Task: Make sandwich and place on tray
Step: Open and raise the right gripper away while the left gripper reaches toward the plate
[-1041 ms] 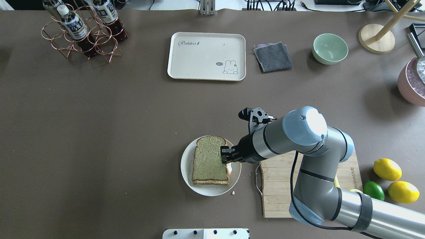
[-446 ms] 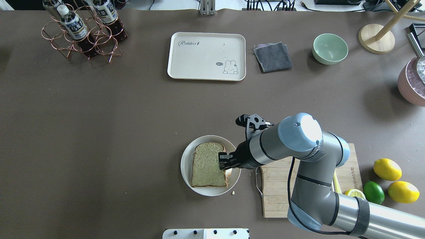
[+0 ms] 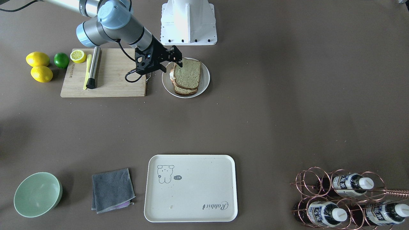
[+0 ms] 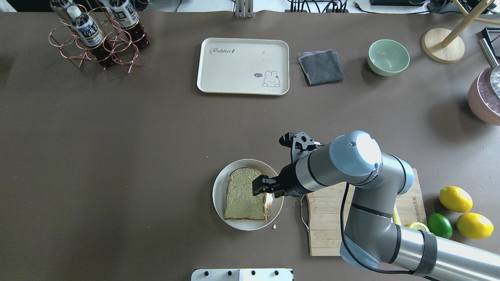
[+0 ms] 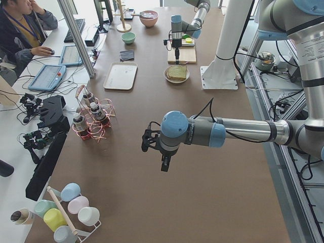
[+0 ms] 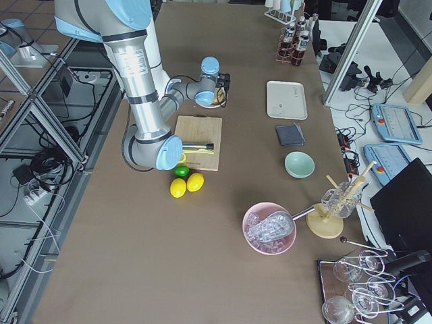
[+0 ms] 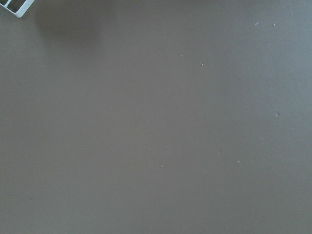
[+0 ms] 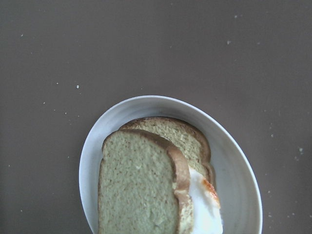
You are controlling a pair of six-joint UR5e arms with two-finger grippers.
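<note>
The sandwich [image 4: 240, 195] lies on the round white plate [image 4: 217, 191], and the top slice lies flat on the lower one. White egg [image 4: 268, 200] with a bit of orange shows at the right edge, also in the right wrist view [image 8: 202, 204]. My right gripper [image 4: 258, 187] hovers over the top slice's right edge and looks open and empty; it also shows in the front view [image 3: 178, 59]. The cream tray [image 4: 242, 66] sits empty at the far middle. My left gripper [image 5: 148, 143] shows only in the exterior left view, over bare table; it is empty, but I cannot tell whether it is open or closed.
A wooden cutting board [image 4: 324, 218] lies right of the plate, with a knife [image 3: 93, 67] and a lemon half [image 3: 78, 56] on it. Lemons [image 4: 455, 199] and a lime [image 4: 439, 224] lie beyond. A grey cloth [image 4: 321, 67], a green bowl [image 4: 388, 57] and a bottle rack [image 4: 97, 35] stand along the far side.
The top slice went from tilted and raised in my right gripper to lying flat on the sandwich. The gripper shifted slightly left and seems to have let go.
</note>
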